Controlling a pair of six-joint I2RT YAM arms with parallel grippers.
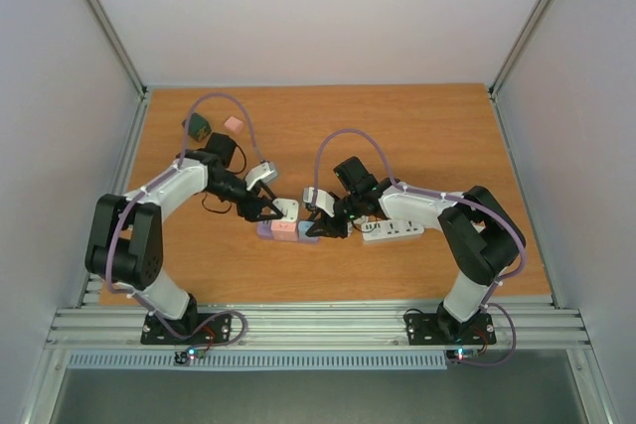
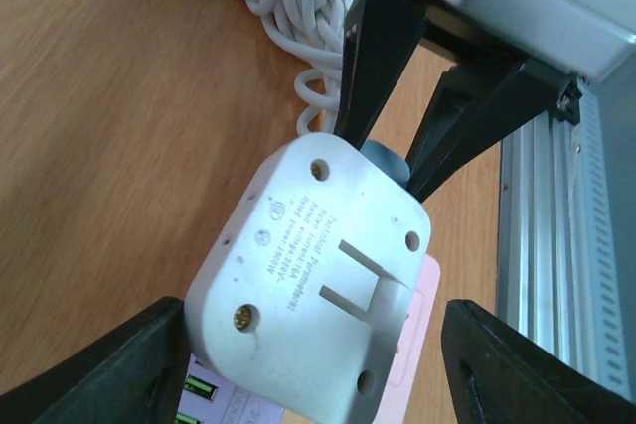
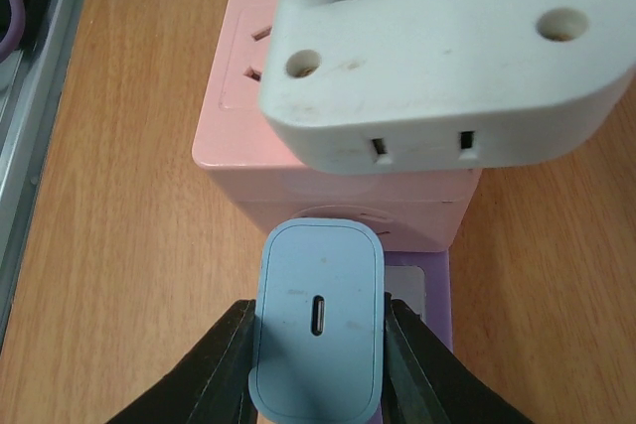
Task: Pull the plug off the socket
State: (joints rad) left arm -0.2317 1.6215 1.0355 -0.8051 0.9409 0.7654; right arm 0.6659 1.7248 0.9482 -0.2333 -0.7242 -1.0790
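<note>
The wooden table (image 1: 417,136) is carrying the socket block near its middle, between the two arms. The block is showing as a pink socket cube (image 3: 238,136) with rounded edges and slot holes on its top face, sitting against a purple base (image 3: 437,295).

A white multi-way adapter (image 2: 308,275) is lying across the top of the cube. Its flat face is turned up, showing printed rating text, round screw holes and what look like flat blades. Two small slots are showing on its side edge.

A pale blue charger plug (image 3: 318,330), rounded and with a single oval port in its end, is butting against the cube's side face just above the purple base.

The left arm (image 1: 169,186) is reaching in from the left with its elbow bent. The left gripper (image 2: 313,315) is hanging over the adapter with its jaws spread wide, one finger on each side, gripping nothing.

The right arm (image 1: 427,206) is stretching in low from the right. The right gripper (image 3: 320,345) is clamping the blue charger plug tightly between both fingers.

A white power strip (image 1: 393,230) is lying just beside the right arm's wrist.
</note>
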